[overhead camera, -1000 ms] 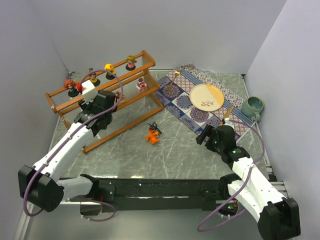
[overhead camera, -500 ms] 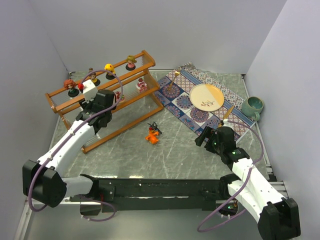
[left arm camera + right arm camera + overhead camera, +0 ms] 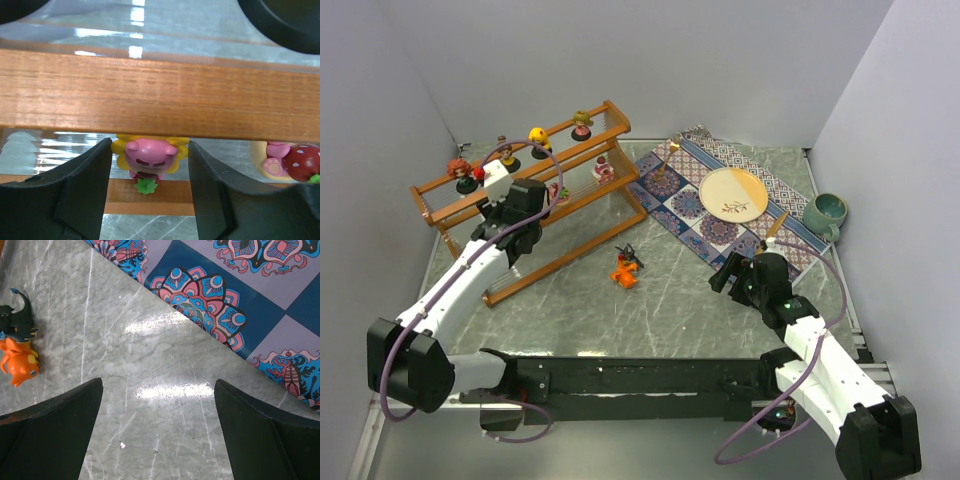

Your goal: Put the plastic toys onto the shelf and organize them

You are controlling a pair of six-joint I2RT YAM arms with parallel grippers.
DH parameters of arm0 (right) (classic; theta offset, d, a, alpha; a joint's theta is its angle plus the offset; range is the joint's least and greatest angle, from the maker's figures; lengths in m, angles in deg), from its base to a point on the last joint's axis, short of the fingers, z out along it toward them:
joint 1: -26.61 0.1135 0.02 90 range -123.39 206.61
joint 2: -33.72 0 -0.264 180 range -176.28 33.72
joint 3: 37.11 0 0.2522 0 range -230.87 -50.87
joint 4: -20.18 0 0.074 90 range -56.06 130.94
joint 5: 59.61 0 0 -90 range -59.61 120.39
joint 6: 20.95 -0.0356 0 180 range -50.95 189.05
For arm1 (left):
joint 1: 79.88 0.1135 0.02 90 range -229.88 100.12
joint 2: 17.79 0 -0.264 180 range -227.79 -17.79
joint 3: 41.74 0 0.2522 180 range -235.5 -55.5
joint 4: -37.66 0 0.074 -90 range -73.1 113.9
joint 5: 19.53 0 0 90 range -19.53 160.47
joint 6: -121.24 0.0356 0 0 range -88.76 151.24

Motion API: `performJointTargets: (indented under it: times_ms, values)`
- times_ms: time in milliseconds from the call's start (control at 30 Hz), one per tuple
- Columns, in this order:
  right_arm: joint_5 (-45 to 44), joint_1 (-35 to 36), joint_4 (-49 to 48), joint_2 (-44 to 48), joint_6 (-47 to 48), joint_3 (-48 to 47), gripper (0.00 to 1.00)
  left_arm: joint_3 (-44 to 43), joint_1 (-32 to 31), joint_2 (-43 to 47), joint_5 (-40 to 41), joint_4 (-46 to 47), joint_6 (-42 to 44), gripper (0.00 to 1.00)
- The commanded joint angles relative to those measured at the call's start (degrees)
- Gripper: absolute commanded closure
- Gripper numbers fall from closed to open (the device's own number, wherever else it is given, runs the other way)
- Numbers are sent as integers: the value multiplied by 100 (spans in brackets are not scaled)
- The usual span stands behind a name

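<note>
Orange toy [image 3: 17, 362] lies left of my wide-open right gripper [image 3: 157, 387] (the nearer arm); left gripper [image 3: 150, 150] straddles a pink toy [image 3: 149, 161], grip unclear.

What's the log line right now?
left claw flanks pink flower toy on shelf, grip unclear | right claw open, empty | orange toy, black toy on table

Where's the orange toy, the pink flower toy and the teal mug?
orange toy [image 3: 623, 275], top view, on its body.
pink flower toy [image 3: 149, 156], left wrist view, on the shelf.
teal mug [image 3: 823, 220], top view, on its side.
</note>
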Motion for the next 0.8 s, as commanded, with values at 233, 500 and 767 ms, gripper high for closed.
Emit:
performJointTargets:
  times_ms: [233, 500, 767]
  values:
    - [4, 33, -206, 4, 79, 10, 1, 89, 65, -41, -177, 212, 143, 39]
    - [13, 33, -214, -22, 88, 1, 1, 98, 74, -15, -168, 238, 160, 33]
    - [22, 33, -197, -40, 88, -16, 1, 54, 83, -15, -159, 177, 108, 30]
